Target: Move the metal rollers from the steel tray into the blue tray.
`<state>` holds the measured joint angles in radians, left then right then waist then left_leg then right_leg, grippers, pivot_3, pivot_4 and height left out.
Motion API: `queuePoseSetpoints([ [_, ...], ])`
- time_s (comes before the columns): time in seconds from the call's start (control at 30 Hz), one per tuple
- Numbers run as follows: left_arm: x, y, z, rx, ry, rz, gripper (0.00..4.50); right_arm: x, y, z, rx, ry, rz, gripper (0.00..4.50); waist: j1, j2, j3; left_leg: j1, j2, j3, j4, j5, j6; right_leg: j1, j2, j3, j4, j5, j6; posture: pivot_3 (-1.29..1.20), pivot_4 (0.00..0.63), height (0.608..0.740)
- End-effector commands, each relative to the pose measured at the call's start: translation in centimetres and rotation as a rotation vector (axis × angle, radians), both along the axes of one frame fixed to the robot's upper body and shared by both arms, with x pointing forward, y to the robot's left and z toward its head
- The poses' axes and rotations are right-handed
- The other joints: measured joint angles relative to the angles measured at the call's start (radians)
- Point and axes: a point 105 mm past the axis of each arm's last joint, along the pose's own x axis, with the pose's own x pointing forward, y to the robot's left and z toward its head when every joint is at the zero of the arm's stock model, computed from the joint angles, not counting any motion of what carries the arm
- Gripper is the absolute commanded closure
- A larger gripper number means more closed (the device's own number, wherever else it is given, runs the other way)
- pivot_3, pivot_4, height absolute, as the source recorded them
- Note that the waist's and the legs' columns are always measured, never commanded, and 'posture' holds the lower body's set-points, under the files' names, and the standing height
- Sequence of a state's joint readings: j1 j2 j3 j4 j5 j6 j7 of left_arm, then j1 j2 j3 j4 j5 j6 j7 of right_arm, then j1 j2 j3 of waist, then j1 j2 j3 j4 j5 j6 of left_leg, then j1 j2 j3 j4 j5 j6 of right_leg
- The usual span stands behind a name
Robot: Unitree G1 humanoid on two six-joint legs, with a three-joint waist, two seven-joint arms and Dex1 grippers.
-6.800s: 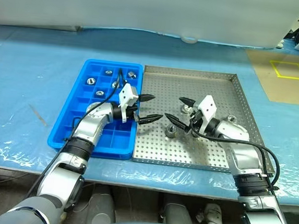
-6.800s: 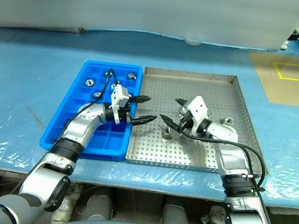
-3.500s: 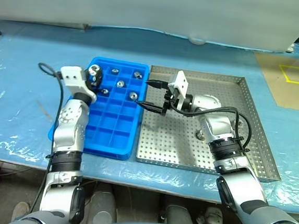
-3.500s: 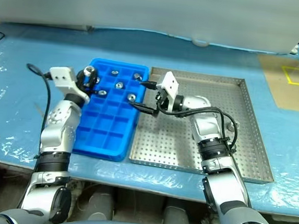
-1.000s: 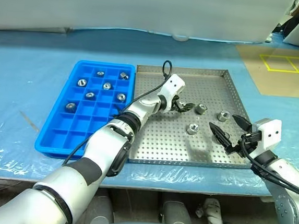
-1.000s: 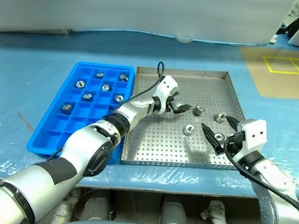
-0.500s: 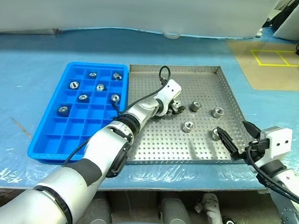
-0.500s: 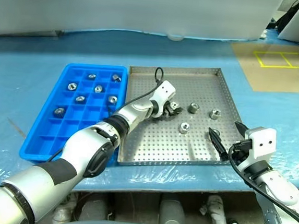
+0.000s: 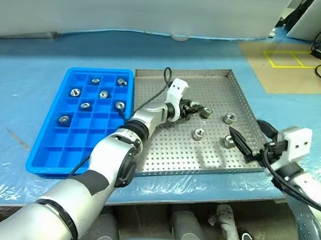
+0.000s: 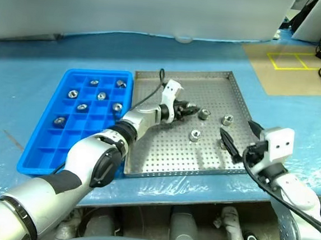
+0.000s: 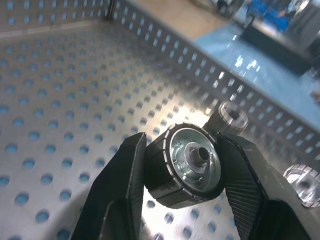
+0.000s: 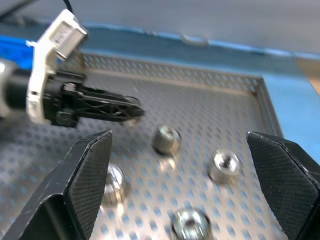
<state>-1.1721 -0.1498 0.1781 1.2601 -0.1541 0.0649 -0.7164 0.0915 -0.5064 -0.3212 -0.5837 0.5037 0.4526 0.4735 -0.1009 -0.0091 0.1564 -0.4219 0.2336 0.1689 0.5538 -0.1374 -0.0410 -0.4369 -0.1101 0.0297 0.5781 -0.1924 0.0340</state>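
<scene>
One roller (image 11: 190,165) sits clamped between the left gripper's (image 9: 191,108) fingers over the far steel tray (image 9: 202,157) – ready for the blue tray (image 9: 46,143) at left – while the right gripper (image 9: 247,140) waits wide open near the right rim.

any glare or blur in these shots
Left wrist view: the roller between the fingers is sharp, the steel tray floor glares, the background beyond the rim is blurred. Right wrist view: its own fingers and the nearest rollers are soft.

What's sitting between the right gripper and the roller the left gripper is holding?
In the left eye view, four loose rollers on the steel tray lie between the right gripper and the held roller.
</scene>
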Motion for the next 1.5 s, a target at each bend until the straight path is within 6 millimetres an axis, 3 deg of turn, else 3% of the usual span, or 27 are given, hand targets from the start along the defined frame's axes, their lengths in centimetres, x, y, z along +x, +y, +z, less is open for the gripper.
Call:
queuePoseSetpoints([
  [0.03,0.4,1.1,5.8,-0.192,-0.126,-0.031,2.65,1.8,3.0,1.3,0.054,-0.037,0.16,0.0,0.005,0.0,0.0,0.0,0.0,0.0,0.001,0.0,0.0,0.0,0.0,0.0,0.001,0.0,0.0,-0.43,0.15,0.74],
  [0.17,-0.5,4.5,8.5,-0.246,-0.241,0.003,2.65,4.0,6.5,2.1,0.079,-0.05,0.347,0.0,0.028,0.001,0.0,0.001,0.003,0.001,0.003,0.0,0.0,-0.001,0.001,0.0,0.007,0.0,-0.001,-0.27,0.15,0.74],
  [0.33,-3.9,9.8,9.6,-0.198,-0.372,0.108,2.65,5.8,10.8,2.6,0.073,-0.046,0.573,0.0,0.081,0.001,0.001,0.001,0.005,0.002,0.003,0.002,0.002,-0.002,0.002,-0.001,0.009,0.0,-0.002,-0.09,0.15,0.74],
  [0.5,-7.7,15.3,9.0,-0.139,-0.422,0.28,2.65,6.9,14.0,2.6,0.055,-0.032,0.759,0.0,0.158,0.0,0.001,0.001,0.005,0.002,0.003,0.001,0.0,-0.001,0.001,-0.003,0.01,0.0,-0.002,0.11,0.15,0.74],
  [0.63,-10.9,21.3,6.0,-0.009,-0.4,0.556,2.65,7.4,16.6,2.1,0.03,-0.013,0.901,0.0,0.185,0.0,0.001,0.001,0.006,0.001,0.003,0.001,-0.001,-0.001,0.001,-0.004,0.01,0.0,-0.003,0.23,0.15,0.74],
  [0.93,-15.0,24.3,0.8,0.169,-0.27,0.77,2.65,6.8,19.7,0.3,-0.043,0.032,1.072,0.0,0.257,-0.001,0.002,0.0,0.008,-0.001,0.002,0.003,-0.005,0.001,0.001,-0.008,0.011,-0.001,-0.003,0.35,0.15,0.74],
  [1.2,-16.2,25.7,-2.1,0.23,-0.182,0.931,2.65,6.7,20.1,-0.5,-0.086,0.041,1.1,0.0,0.277,-0.001,0.002,-0.001,0.008,-0.004,-0.002,0.004,-0.008,-0.001,0.002,-0.009,0.011,-0.001,-0.002,0.38,0.15,0.74],
  [1.47,-15.4,27.2,-3.0,0.276,-0.145,1.015,2.65,6.6,19.9,-0.6,-0.089,0.04,1.087,0.0,0.281,-0.001,0.001,-0.001,0.008,-0.004,-0.004,0.005,-0.009,-0.002,0.002,-0.01,0.011,-0.001,-0.002,0.35,0.15,0.74],
  [1.5,-15.4,27.2,-3.2,0.28,-0.139,1.015,2.3,6.7,19.8,-0.6,-0.088,0.039,1.081,0.0,0.28,-0.001,0.001,0.0,0.008,-0.004,-0.004,0.005,-0.009,-0.002,0.002,-0.01,0.011,-0.001,-0.002,0.34,0.15,0.74],
])
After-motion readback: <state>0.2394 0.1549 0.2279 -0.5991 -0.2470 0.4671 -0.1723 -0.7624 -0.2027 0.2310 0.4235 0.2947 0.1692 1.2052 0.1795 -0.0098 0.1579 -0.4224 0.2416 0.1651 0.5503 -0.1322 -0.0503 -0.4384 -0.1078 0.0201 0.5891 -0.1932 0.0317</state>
